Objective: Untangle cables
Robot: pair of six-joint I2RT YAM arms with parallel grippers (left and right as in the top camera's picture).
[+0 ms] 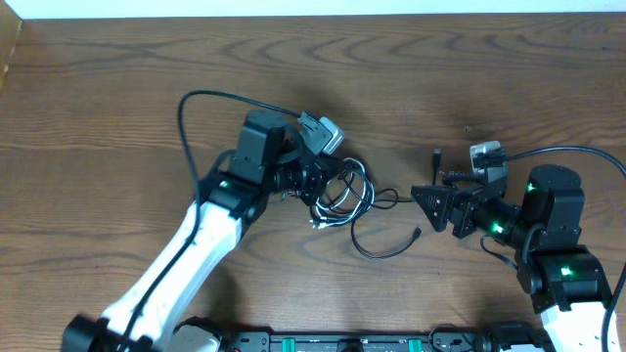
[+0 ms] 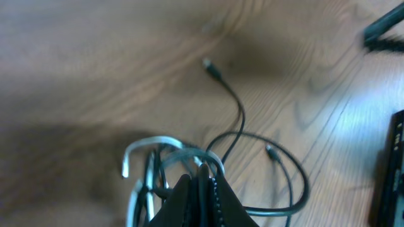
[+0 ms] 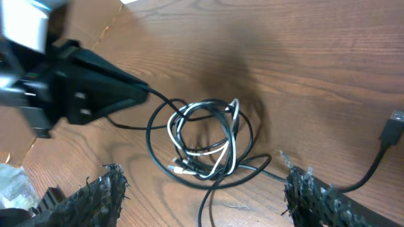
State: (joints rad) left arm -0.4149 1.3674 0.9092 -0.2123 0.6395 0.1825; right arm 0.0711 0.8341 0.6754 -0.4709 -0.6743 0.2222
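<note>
Between my two grippers, above the wooden table [image 1: 108,108], hangs the tangle [image 1: 337,194]: the black cable [image 3: 151,135] and the white cable [image 3: 231,135] wound through each other in loose loops.

My left gripper [image 2: 201,176] is pinched tight at the near edge of the knot, its fingers pressed together with no gap. A strand runs out from its tip. It looks to be the black cable, though the left wrist view is too blurred for me to be sure. Just beyond those fingertips the white cable arches in pale loops. Further ahead, a black strand curves away to a small plug [image 2: 211,66] hanging above the wood. A second plug end [image 2: 271,152] is to the right of the tip, inside a wide black loop.

My right gripper [image 3: 202,183] is spread wide and holds nothing, with its two fingers [image 3: 104,192] far apart. The tangle hangs straight ahead of it, centred between the fingers, near but not touching them. Off to the right of this gripper is another black plug [image 3: 392,123], and its cord runs back past the finger on that side.
</note>
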